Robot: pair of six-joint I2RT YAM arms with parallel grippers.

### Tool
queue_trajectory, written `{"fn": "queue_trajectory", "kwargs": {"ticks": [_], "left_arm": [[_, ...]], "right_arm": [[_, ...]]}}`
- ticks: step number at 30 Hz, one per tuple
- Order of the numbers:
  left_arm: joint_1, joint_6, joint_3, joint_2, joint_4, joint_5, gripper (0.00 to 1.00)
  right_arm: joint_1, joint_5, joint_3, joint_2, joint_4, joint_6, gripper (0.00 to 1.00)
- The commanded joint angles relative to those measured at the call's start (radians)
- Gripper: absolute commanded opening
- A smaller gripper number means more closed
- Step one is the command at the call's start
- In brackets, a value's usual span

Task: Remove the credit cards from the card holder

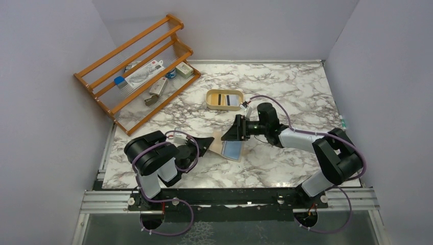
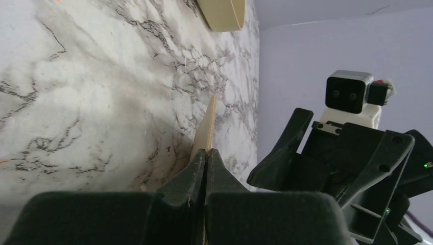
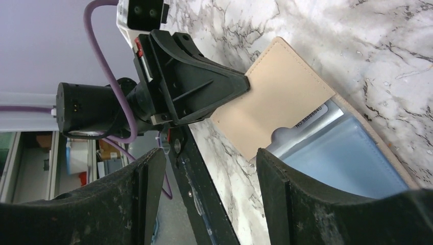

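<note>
The tan card holder [image 1: 222, 145] lies open on the marble table, a light blue card [image 1: 234, 150] in its right half. In the right wrist view the tan flap [image 3: 278, 87] partly covers a whitish card [image 3: 312, 118] beside the light blue card [image 3: 337, 158] in the pocket. My left gripper [image 1: 210, 142] is shut on the card holder's left edge; the left wrist view shows the tan flap [image 2: 208, 125] edge-on between its closed tips [image 2: 207, 153]. My right gripper [image 1: 236, 129] is open and empty just above the card holder, its fingers [image 3: 278, 176] over the far edge.
An oval cream-yellow tray [image 1: 210, 98] behind the card holder holds a card with a black stripe [image 1: 222, 99]. A wooden rack [image 1: 102, 76] with small items stands at the back left. The table's black front rail [image 3: 204, 194] runs along its near edge.
</note>
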Motion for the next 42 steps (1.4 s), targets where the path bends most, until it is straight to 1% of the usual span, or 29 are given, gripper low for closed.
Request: {"fn": "queue_trajectory", "kwargs": {"ticks": [1, 3, 11, 19, 22, 29, 34, 37, 42], "left_arm": [[0.005, -0.082, 0.019, -0.002, 0.270, 0.017, 0.00], [0.005, -0.101, 0.022, 0.000, 0.271, 0.010, 0.00], [0.005, -0.156, 0.050, -0.033, 0.269, -0.004, 0.00], [0.004, -0.213, 0.071, -0.053, 0.269, -0.004, 0.00], [-0.001, -0.223, 0.073, -0.057, 0.270, -0.008, 0.00], [-0.006, -0.249, 0.069, -0.083, 0.270, -0.028, 0.00], [-0.006, -0.265, 0.072, -0.103, 0.269, -0.032, 0.00], [-0.009, -0.279, 0.085, -0.106, 0.268, -0.028, 0.00], [-0.015, -0.292, 0.101, -0.110, 0.269, -0.029, 0.00]], "right_arm": [[-0.004, 0.037, -0.019, 0.024, -0.007, 0.008, 0.71], [-0.004, 0.070, -0.044, 0.030, 0.007, 0.030, 0.71], [-0.004, 0.127, -0.143, 0.062, 0.196, 0.124, 0.71], [-0.004, 0.112, -0.170, 0.079, 0.405, 0.197, 0.71], [-0.003, 0.101, -0.173, 0.107, 0.475, 0.232, 0.71], [-0.004, 0.087, -0.219, 0.214, 0.736, 0.368, 0.71], [-0.003, 0.089, -0.238, 0.237, 0.848, 0.425, 0.71], [-0.003, 0.083, -0.247, 0.261, 0.974, 0.475, 0.71], [-0.003, 0.068, -0.240, 0.351, 1.201, 0.582, 0.71]]}}
